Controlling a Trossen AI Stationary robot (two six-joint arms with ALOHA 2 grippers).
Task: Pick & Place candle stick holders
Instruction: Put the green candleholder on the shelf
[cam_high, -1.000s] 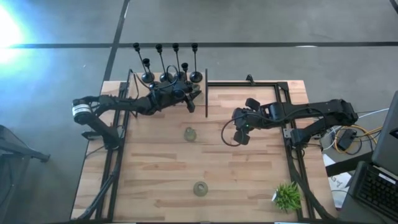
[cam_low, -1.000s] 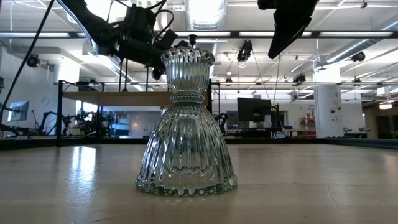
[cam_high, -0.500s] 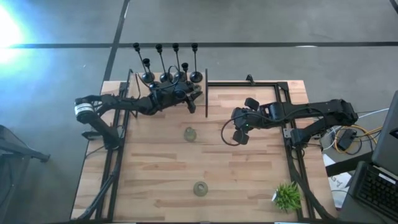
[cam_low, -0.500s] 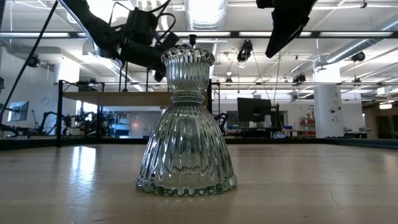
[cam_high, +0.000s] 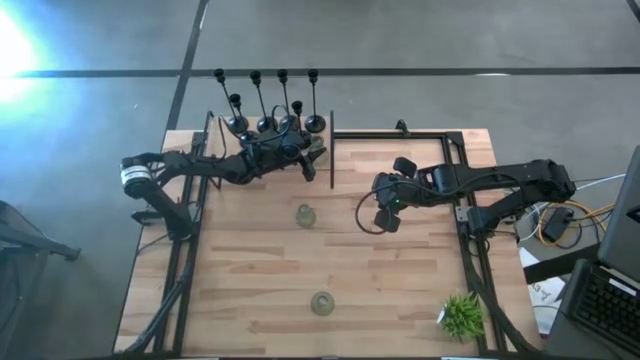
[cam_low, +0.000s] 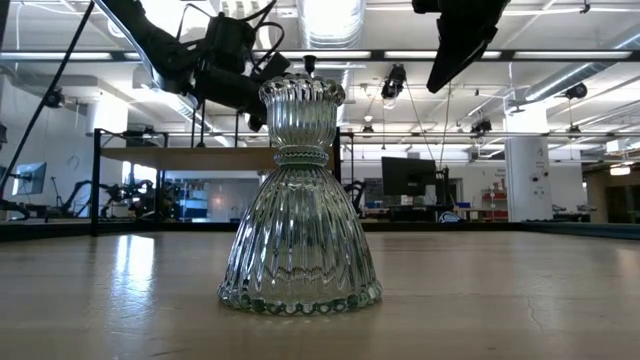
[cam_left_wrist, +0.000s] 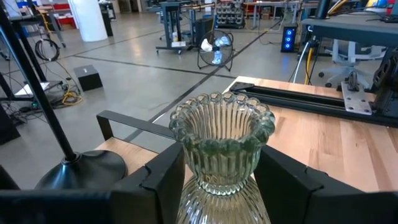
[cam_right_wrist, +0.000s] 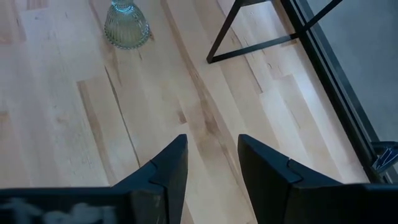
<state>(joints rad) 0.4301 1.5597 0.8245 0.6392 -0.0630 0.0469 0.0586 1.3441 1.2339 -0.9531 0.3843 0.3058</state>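
Several black candle stick holders (cam_high: 265, 122) with round bases and thin stems stand in a row at the table's far edge. One black base (cam_left_wrist: 81, 169) shows beside my left gripper. My left gripper (cam_high: 308, 158) is just near of that row and is opening around a ribbed clear glass holder (cam_left_wrist: 221, 140). Two more glass holders stand on their bases, one at mid-table (cam_high: 305, 215) and one near the front edge (cam_high: 321, 302), which fills the low view (cam_low: 300, 200). My right gripper (cam_high: 385, 210) hangs open and empty over the table's right half. My left gripper is letting go of the glass holder between its two fingers (cam_left_wrist: 163, 177), on opposite sides just below the flared scalloped cup (cam_left_wrist: 186, 163). The holder stands upright between the fingers. Its lower body runs out of the wrist view, so I cannot tell if its base touches the table.
A black upright bar (cam_high: 332, 150) stands right of my left gripper. Black frame rails (cam_high: 470, 230) run along the table's left and right sides. A small green spiky plant (cam_high: 461, 315) sits at the front right corner. Bare wood (cam_right_wrist: 149, 112) lies under my right gripper.
My left gripper has barely moved and is opening around the glass holder.
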